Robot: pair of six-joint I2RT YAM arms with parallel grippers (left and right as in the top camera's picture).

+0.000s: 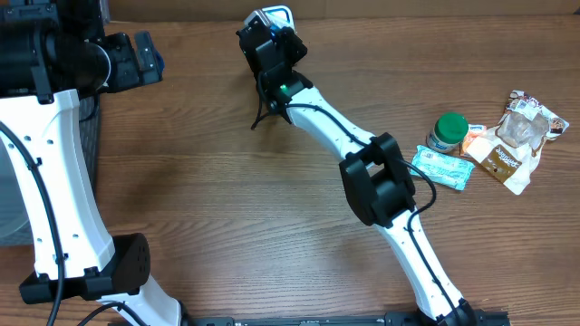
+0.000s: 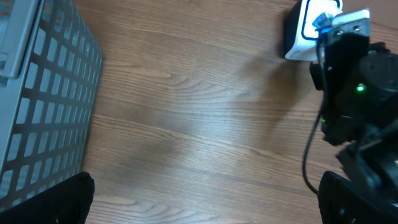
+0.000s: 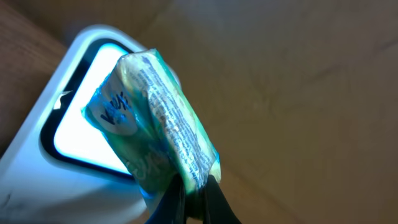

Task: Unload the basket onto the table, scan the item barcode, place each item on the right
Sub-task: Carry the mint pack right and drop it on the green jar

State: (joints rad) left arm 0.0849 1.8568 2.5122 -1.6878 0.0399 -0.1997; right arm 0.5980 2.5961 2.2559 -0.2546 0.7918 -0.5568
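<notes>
Two grippers: your right gripper (image 3: 194, 190) is clamped tight on the tissue pack (image 3: 152, 118), which sticks out past its fingertips, just in front of the scanner (image 3: 31, 162) and its lit window. Your left gripper (image 2: 205, 205) has its fingers wide apart, holding nothing, with the basket (image 2: 43, 93) beside it.
</notes>
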